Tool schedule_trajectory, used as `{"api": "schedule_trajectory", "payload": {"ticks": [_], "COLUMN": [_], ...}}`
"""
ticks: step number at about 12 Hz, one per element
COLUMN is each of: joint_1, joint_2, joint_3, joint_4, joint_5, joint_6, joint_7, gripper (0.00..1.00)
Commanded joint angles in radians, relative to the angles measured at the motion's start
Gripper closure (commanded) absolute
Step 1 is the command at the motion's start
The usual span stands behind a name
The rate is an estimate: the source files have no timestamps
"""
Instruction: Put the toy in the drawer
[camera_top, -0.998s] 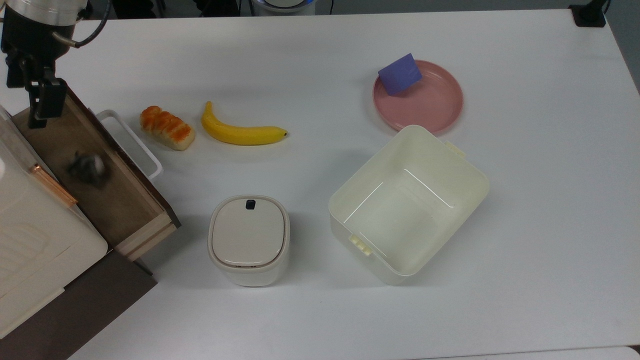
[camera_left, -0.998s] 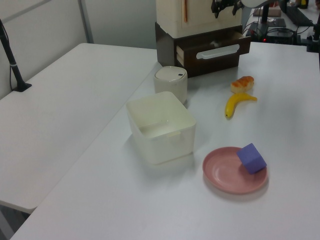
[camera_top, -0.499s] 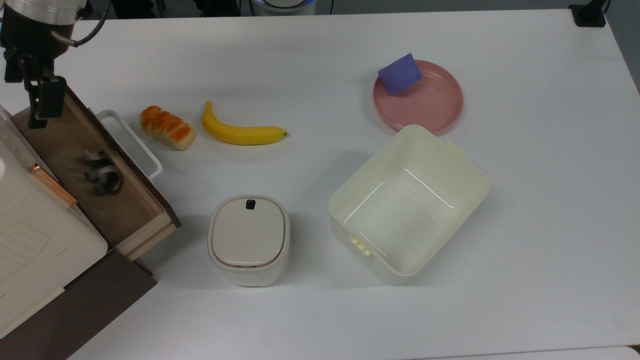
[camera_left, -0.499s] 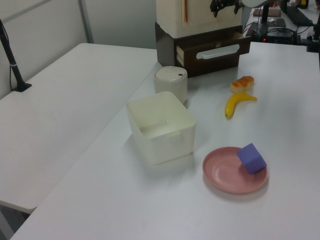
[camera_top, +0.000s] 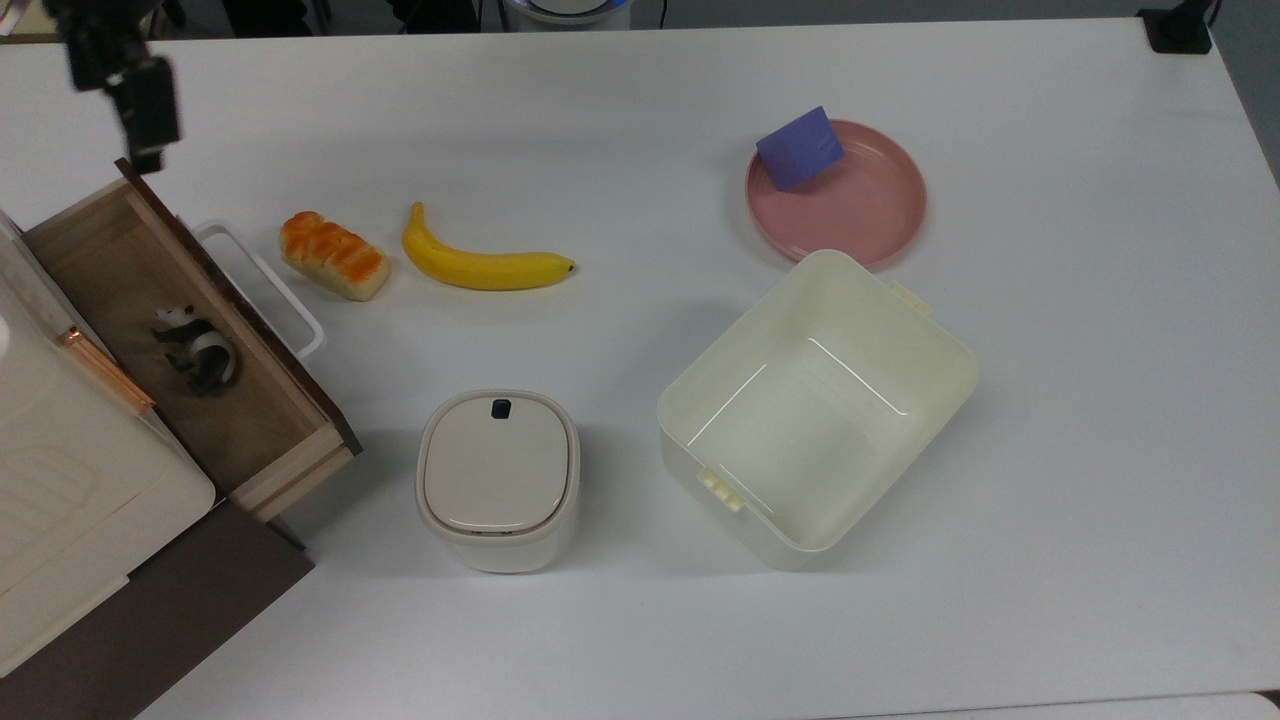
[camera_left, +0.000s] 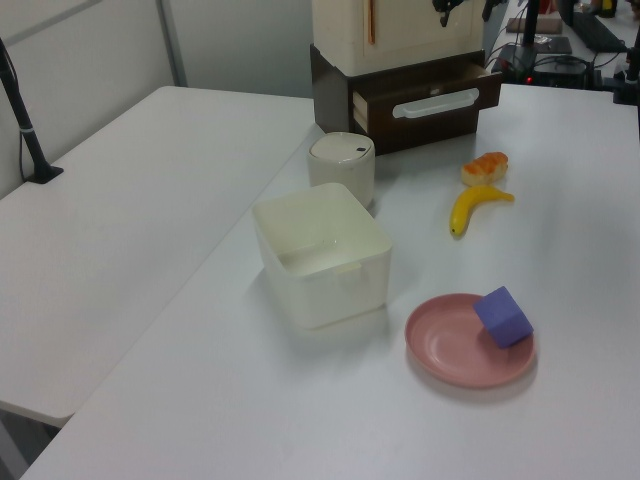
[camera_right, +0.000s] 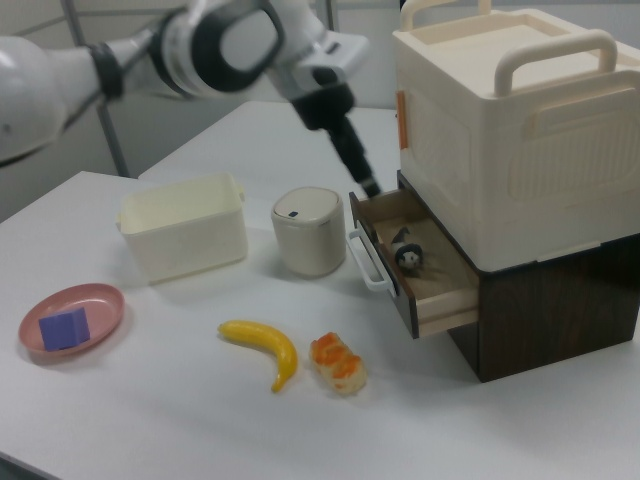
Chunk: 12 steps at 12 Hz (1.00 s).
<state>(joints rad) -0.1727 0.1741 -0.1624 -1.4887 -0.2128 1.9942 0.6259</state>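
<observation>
Lying on its side on the brown floor of the open drawer (camera_top: 290, 440), the toy (camera_top: 197, 348) has stopped tumbling; a second ago it was a blur. The gripper (camera_top: 148, 110) has pulled up and away past the drawer's corner, holding nothing; jaws fully open. Placement looks done

panda toy (camera_right: 407, 254) — inside open drawer (camera_right: 437, 290)
</observation>
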Motion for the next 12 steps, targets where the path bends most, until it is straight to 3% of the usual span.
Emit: {"api": "schedule_trajectory", "payload": {"ticks": [1, 3, 4, 6, 12], "joint_1": [0.004, 0.004, 0.009, 0.009, 0.084], "joint_2": [-0.103, -0.159, -0.18, -0.191, -0.185], "joint_3": [0.056, 0.058, 0.069, 0.098, 0.081], "joint_4": [-0.001, 0.015, 0.013, 0.008, -0.001], "joint_5": [0.131, 0.24, 0.251, 0.25, 0.243], "joint_6": [-0.255, -0.406, -0.452, -0.448, -0.44], "joint_7": [-0.214, -0.355, -0.395, -0.419, -0.39], "gripper": [0.0, 0.0, 0.0, 0.0, 0.0]}}
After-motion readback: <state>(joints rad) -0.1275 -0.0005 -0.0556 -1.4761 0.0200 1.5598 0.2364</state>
